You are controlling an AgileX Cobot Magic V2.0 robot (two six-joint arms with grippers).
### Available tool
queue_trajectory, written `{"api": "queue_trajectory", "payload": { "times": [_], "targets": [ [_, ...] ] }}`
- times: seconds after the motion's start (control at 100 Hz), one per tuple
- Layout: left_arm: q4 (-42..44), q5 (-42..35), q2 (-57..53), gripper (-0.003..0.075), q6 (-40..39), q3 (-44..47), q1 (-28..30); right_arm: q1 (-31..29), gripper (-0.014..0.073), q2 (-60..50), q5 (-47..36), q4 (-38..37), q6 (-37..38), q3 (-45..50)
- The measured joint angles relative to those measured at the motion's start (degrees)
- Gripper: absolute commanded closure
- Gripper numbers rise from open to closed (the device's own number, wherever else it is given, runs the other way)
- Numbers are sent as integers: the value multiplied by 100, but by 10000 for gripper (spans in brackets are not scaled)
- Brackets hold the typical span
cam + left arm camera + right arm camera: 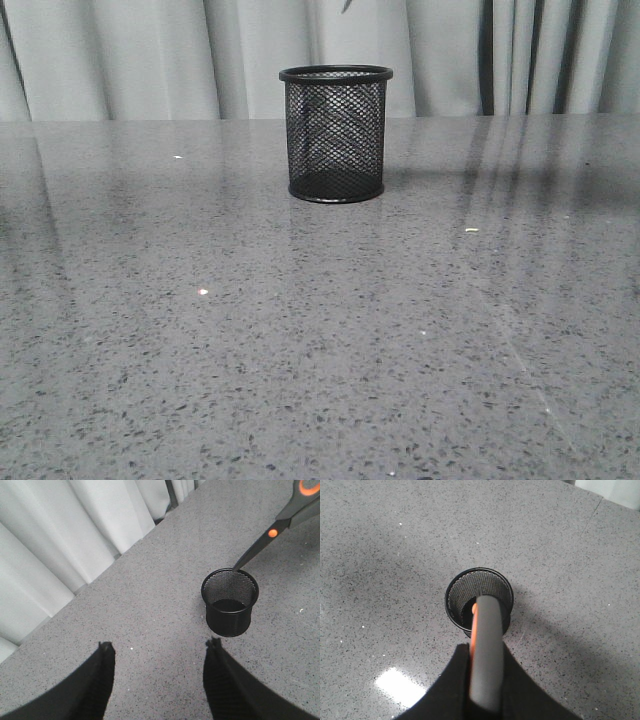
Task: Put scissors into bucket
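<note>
Standing upright on the grey surface point(150, 350), the bucket point(335, 135) is seen alone from the front; from the left wrist, the left claw point(159, 652) is spread empty while the scissors point(267, 537) are poised point-down over the rim; from the right wrist, the right claw point(485, 680) is clamped on the handles; blades should be centred before release.

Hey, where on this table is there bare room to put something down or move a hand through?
Nearly everywhere: the grey table is bare in front of the bucket and to both its sides. The only busy spot is above the bucket, where the right gripper holds the scissors pointing into its mouth.
</note>
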Motion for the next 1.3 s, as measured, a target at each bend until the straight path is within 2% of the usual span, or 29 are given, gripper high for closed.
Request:
{"api": "queue_trajectory", "payload": {
  "times": [0.76,1.3],
  "targets": [
    [0,0,0,344,0,0,0,271,637,799,0,-63,12,0],
    [-3,0,0,344,0,0,0,283,638,944,0,-167,46,0]
  ]
}}
